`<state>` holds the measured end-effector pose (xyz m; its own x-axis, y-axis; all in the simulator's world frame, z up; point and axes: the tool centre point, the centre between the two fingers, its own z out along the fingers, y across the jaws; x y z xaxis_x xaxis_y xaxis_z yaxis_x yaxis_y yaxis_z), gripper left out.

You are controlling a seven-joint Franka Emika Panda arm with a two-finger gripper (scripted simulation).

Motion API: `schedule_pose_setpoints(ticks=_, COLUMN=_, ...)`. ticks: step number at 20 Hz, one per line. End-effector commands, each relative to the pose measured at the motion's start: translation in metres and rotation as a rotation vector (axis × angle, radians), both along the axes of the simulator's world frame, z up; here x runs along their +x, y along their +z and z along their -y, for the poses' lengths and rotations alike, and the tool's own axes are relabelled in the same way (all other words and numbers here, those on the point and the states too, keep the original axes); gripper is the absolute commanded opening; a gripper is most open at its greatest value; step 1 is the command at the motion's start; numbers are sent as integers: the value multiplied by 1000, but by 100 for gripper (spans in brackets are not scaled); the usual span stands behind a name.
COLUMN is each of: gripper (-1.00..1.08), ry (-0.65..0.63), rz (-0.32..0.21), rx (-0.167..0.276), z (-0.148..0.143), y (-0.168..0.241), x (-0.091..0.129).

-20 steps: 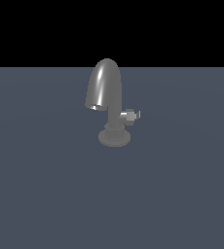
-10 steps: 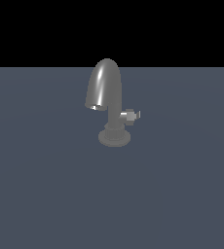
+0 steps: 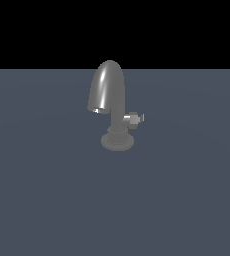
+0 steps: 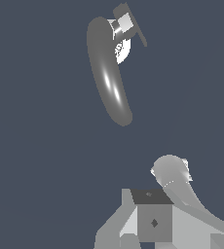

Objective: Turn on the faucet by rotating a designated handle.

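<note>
The faucet [image 3: 107,90] is a grey metallic tap with a thick arched spout, standing on a round flat base [image 3: 118,142] on the grey floor. The handle [image 3: 134,118] is a small light-grey knob with a flat tab end, sticking out of the neck toward the exterior view's right. The wrist view looks down on the spout [image 4: 109,78] and the handle [image 4: 127,23] from well above. My gripper does not show in the exterior view. Grey blocky robot parts [image 4: 153,221] fill one edge of the wrist view, far from the faucet. No fingertips show there.
A flat dark grey floor [image 3: 47,200] spreads all around the faucet. A black background lies beyond its far edge. No other objects show.
</note>
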<state>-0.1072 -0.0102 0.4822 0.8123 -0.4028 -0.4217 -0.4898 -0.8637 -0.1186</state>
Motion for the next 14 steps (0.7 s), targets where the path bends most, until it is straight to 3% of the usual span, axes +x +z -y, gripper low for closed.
schedule_pose_setpoints(ticks=1, gripper=-100, ry=-43, rz=-45, rx=26, z=2, y=-6, x=13)
schedule_pose_setpoints(ticks=14, gripper=-100, ry=-278, rz=-288, rx=171, z=20, y=-49, x=76)
